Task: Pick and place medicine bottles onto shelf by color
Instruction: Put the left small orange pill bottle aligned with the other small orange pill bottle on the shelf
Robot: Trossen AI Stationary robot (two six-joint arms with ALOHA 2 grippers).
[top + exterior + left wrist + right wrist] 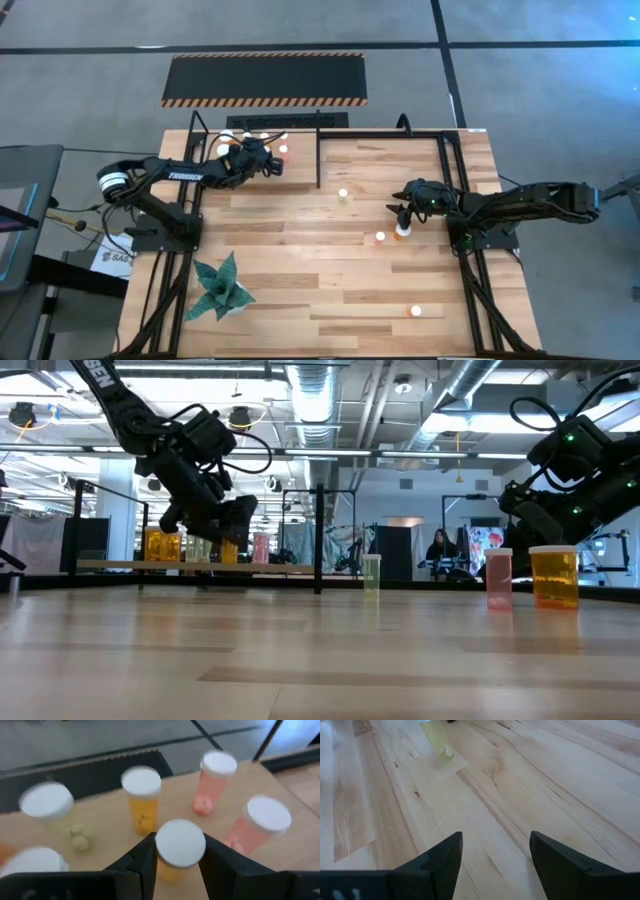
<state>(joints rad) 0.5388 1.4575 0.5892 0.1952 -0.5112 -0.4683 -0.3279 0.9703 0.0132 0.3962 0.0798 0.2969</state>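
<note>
Holding an orange bottle upright over the shelf, among bottles already standing there.

Hovering above the shelf at the table's far left corner, left gripper pinching narrow on an orange bottle, long axis vertical, cap up between the fingers; just ahead, standing another orange bottle, two pink bottles off to one side, a pale yellow one to the other. Waiting far across the table, right gripper gaping wide and empty over bare wood.
</note>
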